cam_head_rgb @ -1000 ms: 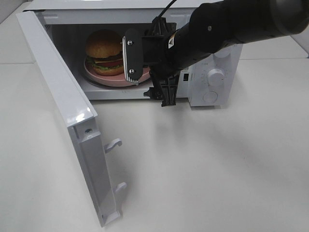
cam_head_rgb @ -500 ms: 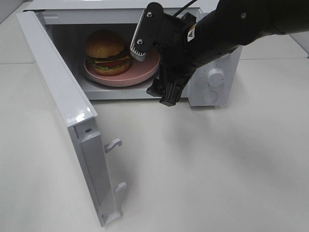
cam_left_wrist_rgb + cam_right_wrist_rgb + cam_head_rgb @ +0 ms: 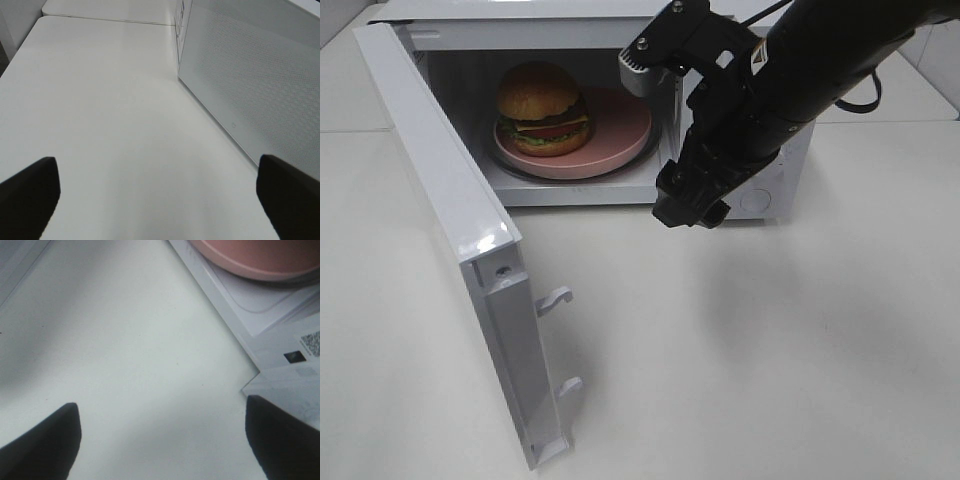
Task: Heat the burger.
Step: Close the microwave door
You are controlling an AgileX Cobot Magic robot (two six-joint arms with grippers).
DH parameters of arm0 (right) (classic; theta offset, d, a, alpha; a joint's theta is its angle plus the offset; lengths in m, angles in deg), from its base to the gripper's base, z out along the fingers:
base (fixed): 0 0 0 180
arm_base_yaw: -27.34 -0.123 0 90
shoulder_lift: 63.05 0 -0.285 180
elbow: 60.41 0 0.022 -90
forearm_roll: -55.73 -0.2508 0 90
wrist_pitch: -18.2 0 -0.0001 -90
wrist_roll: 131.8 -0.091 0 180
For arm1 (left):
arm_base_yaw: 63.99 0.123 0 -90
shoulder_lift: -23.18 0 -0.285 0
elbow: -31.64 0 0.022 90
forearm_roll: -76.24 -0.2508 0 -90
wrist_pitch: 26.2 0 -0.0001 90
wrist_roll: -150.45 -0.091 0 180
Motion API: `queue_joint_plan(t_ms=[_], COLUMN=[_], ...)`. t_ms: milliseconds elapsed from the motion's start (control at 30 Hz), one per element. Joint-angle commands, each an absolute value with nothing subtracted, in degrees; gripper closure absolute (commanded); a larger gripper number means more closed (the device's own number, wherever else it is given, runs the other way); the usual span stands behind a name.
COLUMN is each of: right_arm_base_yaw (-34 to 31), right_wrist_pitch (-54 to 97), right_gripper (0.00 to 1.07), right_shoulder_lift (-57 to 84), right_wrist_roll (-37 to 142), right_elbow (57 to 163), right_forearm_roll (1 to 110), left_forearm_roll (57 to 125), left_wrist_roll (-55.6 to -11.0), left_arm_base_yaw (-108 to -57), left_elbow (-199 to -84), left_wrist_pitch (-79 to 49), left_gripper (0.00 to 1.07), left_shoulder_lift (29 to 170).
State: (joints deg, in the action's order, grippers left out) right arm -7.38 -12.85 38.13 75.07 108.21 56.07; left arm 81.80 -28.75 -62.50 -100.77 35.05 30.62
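Note:
The burger point(image 3: 541, 108), with a golden-brown bun, lettuce, tomato and cheese, sits on the left part of a round pink plate point(image 3: 622, 128) inside the open white microwave point(image 3: 520, 12). My right gripper point(image 3: 688, 207) hangs just outside the microwave's front, by its right side, above the table. In the right wrist view the right gripper point(image 3: 162, 445) is open and empty, with the plate's rim point(image 3: 250, 260) and the microwave floor beyond it. My left gripper point(image 3: 160, 200) is open and empty over bare table; it does not show in the exterior view.
The microwave door point(image 3: 450, 210) stands wide open to the left, with two latch hooks point(image 3: 556, 298) on its edge. Its perforated panel point(image 3: 250, 75) shows in the left wrist view. The control dials are mostly hidden behind my right arm. The table point(image 3: 770, 350) is white.
My right gripper has drawn back from the microwave opening and moved right, uncovering the plate. The burger and the door have not moved.

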Motion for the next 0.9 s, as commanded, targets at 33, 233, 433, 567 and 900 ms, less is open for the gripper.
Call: queue_joint_plan(t_ms=[33,233,433,567,900], right_arm_base_yaw=[-7.3,-7.3,-7.3,-7.3,-7.3], right_wrist_pitch=[-16.1,-24.8,-30.0,-31.8,-37.2], right_gripper=[0.29,0.30,0.31,0.31,0.31], right_shoulder_lift=[36.2,33.1,29.6,27.9,22.8], right_wrist_roll=[70.6,60.1,56.6,55.1,53.8], right_elbow=[108.0,108.0,107.9,107.8,107.1], right_forearm_roll=[57.6,64.8,67.2,67.2,66.0], left_forearm_roll=[82.0,82.0,82.0,82.0,82.0], left_wrist_roll=[-28.8,-28.8,-28.8,-28.8,-28.8], left_arm_base_yaw=[-62.7,-62.7,-62.7,-62.7,-62.7], left_elbow=[-100.7,-100.7,-100.7,-100.7,-100.7], left_wrist_pitch=[35.0,35.0,35.0,35.0,35.0], left_gripper=[0.07,0.07,0.07,0.07,0.07], left_shoulder_lift=[29.8,29.8,29.8,29.8,29.8])
